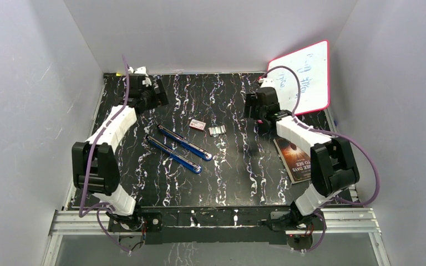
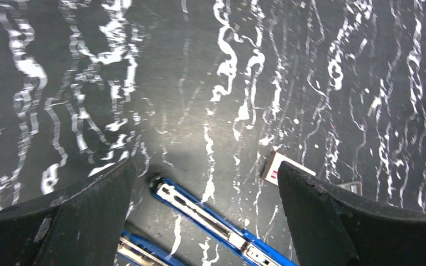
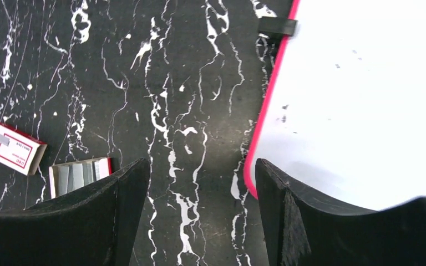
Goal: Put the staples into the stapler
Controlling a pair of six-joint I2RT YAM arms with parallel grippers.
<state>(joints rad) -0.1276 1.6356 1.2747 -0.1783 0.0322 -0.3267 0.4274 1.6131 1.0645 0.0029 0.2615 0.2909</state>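
Both open wide | left end effector (image 2: 205,169) holds nothing | right end effector (image 3: 201,166) holds nothing

Two long blue stapler bars (image 1: 184,142) side by side, one red-and-white box (image 1: 198,124), one cluster of staples (image 1: 217,131), one book (image 1: 295,158), one whiteboard (image 1: 305,77).

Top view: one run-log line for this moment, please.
left jaws open, empty | right jaws open, empty | staples beside box | stapler untouched
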